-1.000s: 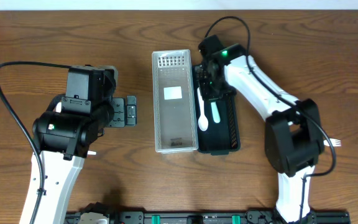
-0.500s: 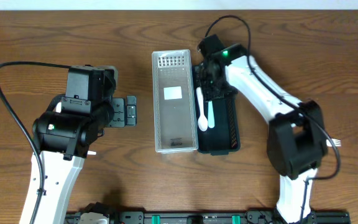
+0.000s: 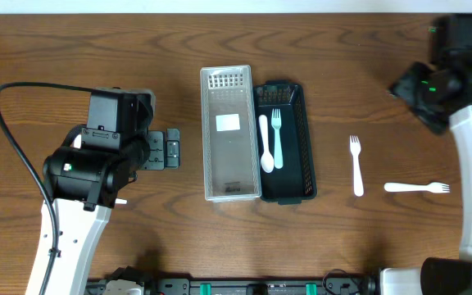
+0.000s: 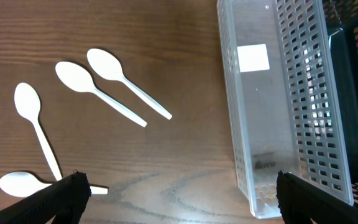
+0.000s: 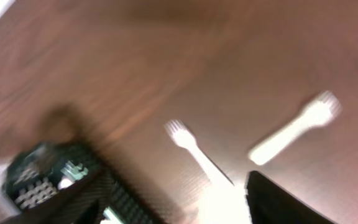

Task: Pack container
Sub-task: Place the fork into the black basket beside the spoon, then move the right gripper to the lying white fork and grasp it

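Jaws, right: the right gripper (image 5: 169, 186) has its tips apart with nothing between them. The wrist view is smeared, so only that much reads.
Jaws, left: the left gripper (image 4: 176, 199) is spread wide and empty, and hangs high beside the clear basket (image 3: 229, 176).
Containers: the black mesh basket (image 3: 303, 160) touches the clear basket along its long side, mid-table.
Packed so far: one white spoon (image 3: 265, 147) and one light blue fork (image 3: 277, 141) lie side by side in the black basket. The clear basket shows only a white label.
Loose forks: one fork (image 3: 356, 166) lies lengthwise near the black basket, and a second fork (image 3: 416, 188) lies crosswise further right. They are apart from each other.
Loose spoons: four lie on the wood under the left wrist: (image 4: 98, 92), (image 4: 128, 82), (image 4: 35, 127), (image 4: 27, 184).
Right arm: high at the far right edge of the table (image 3: 367, 49), well apart from both forks.
Step in hand (judgement): fetch the next fork, probably the crosswise one.
How to do it well: turn the wrist so the jaws straddle the handle crosswise, and come straight down on the mid-handle. Close only once the tips reach the wood, since the plastic is thin, flat and likely to skid.
Placement: carry it tines-forward and release it low over the free strip beside the packed fork.
Risk: nudging the other fork.
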Robot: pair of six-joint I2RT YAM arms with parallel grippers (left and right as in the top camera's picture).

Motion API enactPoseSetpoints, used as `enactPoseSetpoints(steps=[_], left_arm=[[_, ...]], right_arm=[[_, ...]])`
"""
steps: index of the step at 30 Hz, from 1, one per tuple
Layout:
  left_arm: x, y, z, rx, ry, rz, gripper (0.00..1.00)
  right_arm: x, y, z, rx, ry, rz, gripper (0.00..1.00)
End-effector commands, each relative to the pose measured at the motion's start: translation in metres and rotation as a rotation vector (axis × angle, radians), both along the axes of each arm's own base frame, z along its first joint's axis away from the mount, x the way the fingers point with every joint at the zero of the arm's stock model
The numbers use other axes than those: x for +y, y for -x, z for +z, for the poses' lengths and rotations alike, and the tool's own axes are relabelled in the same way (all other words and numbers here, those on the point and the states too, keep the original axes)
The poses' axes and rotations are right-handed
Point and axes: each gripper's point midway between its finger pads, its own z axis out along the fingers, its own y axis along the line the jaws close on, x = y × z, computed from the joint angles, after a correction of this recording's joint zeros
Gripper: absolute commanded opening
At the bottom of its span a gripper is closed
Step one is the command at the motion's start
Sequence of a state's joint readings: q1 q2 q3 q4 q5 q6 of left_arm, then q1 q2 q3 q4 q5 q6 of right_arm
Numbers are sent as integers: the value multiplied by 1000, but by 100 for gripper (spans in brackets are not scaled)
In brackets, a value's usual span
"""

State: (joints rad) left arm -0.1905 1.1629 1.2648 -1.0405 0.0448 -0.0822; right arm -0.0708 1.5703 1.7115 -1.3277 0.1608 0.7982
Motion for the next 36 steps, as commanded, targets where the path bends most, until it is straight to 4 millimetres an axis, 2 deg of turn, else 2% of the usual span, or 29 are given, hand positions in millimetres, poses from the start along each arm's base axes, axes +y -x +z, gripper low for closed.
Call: enactPoseSetpoints(steps=[1, 3, 5, 9, 16, 20, 28, 36], left_arm=[[3, -1, 5, -9, -6, 15, 98], [3, -1, 5, -8, -6, 15, 98], [3, 0, 4, -6, -6, 15, 98], [3, 0, 4, -6, -6, 15, 98], [3, 0, 4, -6, -6, 15, 98], [3, 0, 4, -3, -7, 15, 98], [4, 1, 3, 2, -8, 15, 98], [4, 3, 2, 11, -10, 15, 98]], right_arm=[[-37, 16, -21, 52, -64, -281, 76], [-55, 26, -36, 89, -73, -343, 81], [-67, 35, -55, 119, -92, -405, 92], [-83, 50, -101, 165, -135, -481, 99], [-98, 76, -182, 185, -149, -560, 99], [-101, 82, -209, 158, -147, -575, 99], [-98, 88, -235, 127, -139, -574, 99], [-105, 87, -239, 89, -135, -604, 99]])
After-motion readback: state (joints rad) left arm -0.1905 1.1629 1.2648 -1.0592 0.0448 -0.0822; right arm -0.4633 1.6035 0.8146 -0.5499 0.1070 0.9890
